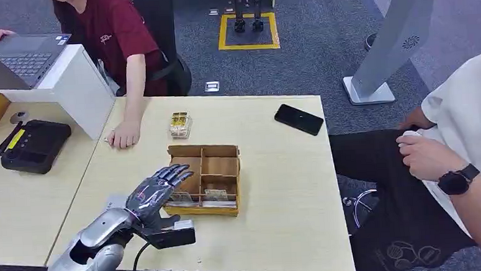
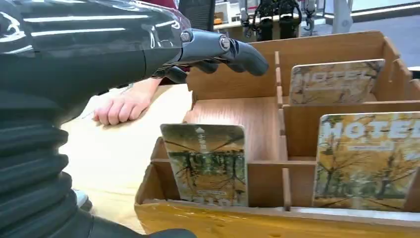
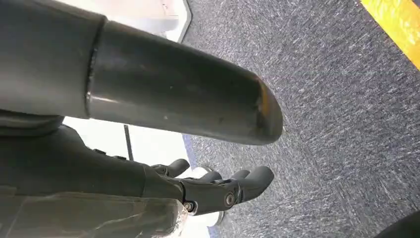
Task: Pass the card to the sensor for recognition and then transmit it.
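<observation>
Head view shows the left robot hand (image 1: 157, 191) stretched out over the near-left corner of the wooden card box (image 1: 229, 209), its fingers spread and holding nothing, which I read as the reach for a card not yet closed. The box sits mid-bench (image 1: 278, 189) with cards propped upright in its compartments, a posture that leaves their top edges free to pinch. From the left wrist view, the nearest hotel card (image 2: 207, 163) leans in the front compartment just below the fingers (image 2: 247, 55), with 2 more cards (image 2: 369, 158) in the neighbouring slots. A flat white device, likely the sensor, lies on the bench by the left robot hand. The right robot hand (image 3: 223, 191) hangs over carpet, fingers loosely extended and holding nothing.
</observation>
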`<action>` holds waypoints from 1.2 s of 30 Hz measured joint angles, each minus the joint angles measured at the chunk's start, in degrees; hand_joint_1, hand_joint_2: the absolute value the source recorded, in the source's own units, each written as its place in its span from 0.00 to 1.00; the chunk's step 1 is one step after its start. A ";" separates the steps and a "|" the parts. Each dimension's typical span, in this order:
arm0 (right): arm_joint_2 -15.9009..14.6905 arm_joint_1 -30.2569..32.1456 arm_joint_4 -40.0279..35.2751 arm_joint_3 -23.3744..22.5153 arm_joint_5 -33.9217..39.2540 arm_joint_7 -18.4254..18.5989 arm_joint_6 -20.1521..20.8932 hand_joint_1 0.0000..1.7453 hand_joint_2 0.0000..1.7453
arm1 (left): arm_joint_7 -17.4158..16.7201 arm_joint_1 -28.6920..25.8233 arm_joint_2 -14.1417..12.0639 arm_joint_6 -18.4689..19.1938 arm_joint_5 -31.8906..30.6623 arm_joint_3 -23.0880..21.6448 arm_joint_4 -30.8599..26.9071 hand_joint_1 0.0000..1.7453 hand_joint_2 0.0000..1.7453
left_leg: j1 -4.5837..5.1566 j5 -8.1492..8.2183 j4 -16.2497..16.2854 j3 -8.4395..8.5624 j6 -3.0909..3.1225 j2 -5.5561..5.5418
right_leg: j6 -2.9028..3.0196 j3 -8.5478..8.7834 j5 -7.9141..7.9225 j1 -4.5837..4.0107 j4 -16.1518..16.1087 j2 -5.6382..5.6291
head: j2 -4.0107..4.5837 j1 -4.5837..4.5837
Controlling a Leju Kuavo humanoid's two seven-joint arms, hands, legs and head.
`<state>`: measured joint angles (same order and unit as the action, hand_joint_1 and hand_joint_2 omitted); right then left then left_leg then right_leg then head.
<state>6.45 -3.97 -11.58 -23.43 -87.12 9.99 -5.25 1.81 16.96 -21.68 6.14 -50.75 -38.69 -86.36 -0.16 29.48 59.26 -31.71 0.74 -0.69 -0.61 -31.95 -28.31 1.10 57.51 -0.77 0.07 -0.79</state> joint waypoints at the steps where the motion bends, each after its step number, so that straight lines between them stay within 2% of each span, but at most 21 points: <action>1: 0.00 -0.01 0.00 0.00 0.00 0.00 0.00 0.00 0.00 | 0.00 -0.04 0.09 -0.04 0.00 -0.02 0.00 0.00 1.00 | 0.00 0.00 0.00 0.00 0.00 0.00 | 0.00 0.00 0.00 0.00 0.00 0.00 | 0.00 -0.02; 8: 0.00 -0.02 0.00 0.02 -0.15 0.00 0.00 0.00 0.00 | -0.06 -0.18 0.50 -0.35 0.00 -0.02 0.00 0.00 1.00 | 0.00 0.00 0.00 0.00 0.00 0.00 | 0.00 0.00 0.00 0.00 0.00 0.00 | 0.00 0.00; 9: 0.00 -0.03 0.00 0.02 -0.17 0.00 0.00 0.00 0.00 | -0.13 -0.19 0.57 -0.48 -0.11 -0.02 0.00 0.14 1.00 | 0.00 0.00 0.00 0.00 0.00 0.00 | 0.00 0.00 0.00 0.00 0.00 0.00 | 0.00 0.00; 10: 0.00 -0.04 0.00 0.02 -0.24 0.00 0.02 0.00 0.00 | -0.28 -0.21 0.59 -0.70 -0.37 -0.02 0.00 0.17 1.00 | 0.00 0.00 0.00 0.00 0.00 0.00 | 0.00 0.00 0.00 0.00 0.00 0.00 | 0.00 0.00; 14: 0.00 -0.05 0.00 0.09 -0.33 -0.02 0.00 0.00 0.00 | -1.46 -0.39 0.87 -1.55 -1.92 -0.02 0.18 0.16 1.00 | 0.00 0.00 0.00 0.00 0.00 0.00 | 0.00 0.00 0.00 0.00 0.00 0.00 | 0.00 0.00; 16: 0.00 -0.04 0.00 0.09 -0.33 -0.13 0.00 0.00 0.00 | -1.75 -0.62 0.90 -1.57 -2.08 -0.02 0.24 0.24 1.00 | 0.00 0.00 0.00 0.00 0.00 0.00 | 0.00 0.00 0.00 0.00 0.00 0.00 | 0.00 0.00; 17: 0.00 -0.04 0.00 0.11 -0.33 -0.13 0.00 0.00 0.00 | -1.75 -0.69 0.92 -1.60 -2.10 -0.02 0.28 0.23 1.00 | 0.00 0.00 0.00 0.00 0.00 0.00 | 0.00 0.00 0.00 0.00 0.00 0.00 | 0.00 0.00; 18: 0.00 -0.05 0.00 0.11 -0.33 -0.13 0.00 0.00 0.00 | -1.75 -0.73 0.92 -1.62 -2.25 -0.02 0.33 0.40 1.00 | 0.00 0.00 0.00 0.00 0.00 0.00 | 0.00 0.00 0.00 0.00 0.00 0.00 | 0.00 0.00; 19: 0.00 -0.05 0.00 0.11 -0.35 -0.13 0.00 0.00 0.00 | -1.75 -0.77 0.92 -1.68 -2.25 -0.02 0.35 0.51 1.00 | 0.00 0.00 0.00 0.00 0.00 0.00 | 0.00 0.00 0.00 0.00 0.00 0.00 | 0.00 0.00; 20: 0.00 -0.05 0.00 0.13 -0.39 -0.13 0.00 0.00 0.00 | -1.75 -0.80 0.92 -1.75 -2.41 -0.02 0.35 0.52 1.00 | 0.00 0.00 0.00 0.00 0.00 0.00 | 0.00 0.00 0.00 0.00 0.00 0.00 | 0.00 0.00; 21: 0.00 -0.05 0.00 0.13 -0.39 -0.13 0.00 0.00 0.00 | -1.75 -0.82 0.92 -1.88 -2.41 -0.02 0.35 0.63 1.00 | 0.00 0.00 0.00 0.00 0.00 0.00 | 0.00 0.00 0.00 0.00 0.00 0.00 | 0.00 0.00; 22: 0.00 -0.06 0.00 0.13 -0.41 -0.13 0.00 0.00 0.00 | -1.75 -0.82 0.92 -1.92 -2.41 -0.02 0.35 0.49 1.00 | 0.00 0.00 0.00 0.00 0.00 0.00 | 0.00 0.00 0.00 0.00 0.00 0.00 | 0.00 0.00; 23: 0.00 -0.06 0.00 0.13 -0.42 -0.13 0.00 0.00 0.00 | -1.75 -0.82 0.92 -1.97 -2.41 -0.02 0.35 0.44 1.00 | 0.00 0.00 0.00 0.00 0.00 0.00 | 0.00 0.00 0.00 0.00 0.00 0.00 | 0.00 0.00; 24: 0.00 -0.07 0.00 0.15 -0.42 -0.15 0.00 0.00 0.00 | -1.75 -0.83 0.92 -1.99 -2.41 -0.02 0.35 0.44 1.00 | 0.00 0.00 0.00 0.00 0.00 0.00 | 0.00 0.00 0.00 0.00 0.00 0.00 | 0.00 0.00; 25: 0.00 -0.07 0.00 0.18 -0.42 -0.20 0.00 0.00 0.00 | -1.75 -0.85 0.92 -2.01 -2.41 -0.02 0.35 0.52 1.00 | 0.00 0.00 0.00 0.00 0.00 0.00 | 0.00 0.00 0.00 0.00 0.00 0.00 | 0.00 0.00; 26: 0.00 -0.07 0.00 0.17 -0.44 -0.20 0.00 0.00 0.00 | -1.75 -0.88 0.90 -2.01 -2.41 -0.02 0.35 0.52 1.00 | 0.00 0.00 0.00 0.00 0.00 0.00 | 0.00 0.00 0.00 0.00 0.00 0.00 | 0.00 0.00; 27: 0.00 -0.06 0.00 0.20 -0.46 -0.20 0.02 0.00 0.00 | -1.68 -0.91 0.90 -2.01 -2.41 -0.02 0.35 0.60 1.00 | 0.00 0.00 0.00 0.00 0.00 0.00 | 0.00 0.00 0.00 0.00 0.00 0.00 | 0.00 0.00; 28: 0.00 -0.06 0.00 0.22 -0.48 -0.20 0.02 0.00 0.00 | -1.55 -0.93 0.90 -2.01 -2.41 -0.02 0.35 0.63 1.00 | 0.00 0.00 0.00 0.00 0.00 0.00 | 0.00 0.00 0.00 0.00 0.00 0.00 | 0.00 0.00; 35: 0.00 -0.07 0.00 0.48 -0.48 -0.20 0.02 0.00 0.00 | -1.25 -1.02 0.89 -1.99 -2.38 -0.02 0.35 0.63 1.00 | 0.00 0.00 0.00 0.00 0.00 0.00 | 0.00 0.00 0.00 0.00 0.00 0.00 | 0.00 0.00; 36: 0.00 -0.07 0.00 0.55 -0.48 -0.20 0.02 0.00 0.00 | -1.25 -1.02 0.87 -1.99 -2.38 0.00 0.35 0.87 1.00 | 0.00 0.00 0.00 0.00 0.00 0.00 | 0.00 0.00 0.00 0.00 0.00 0.00 | 0.00 0.00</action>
<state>6.45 -4.04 -11.58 -22.88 -87.60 9.79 -5.22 0.57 15.94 -20.81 4.15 -53.13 -38.69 -86.01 -0.16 29.48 59.25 -31.72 0.74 -0.69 -0.61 -31.94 -28.31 1.10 57.51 -0.77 0.07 -0.79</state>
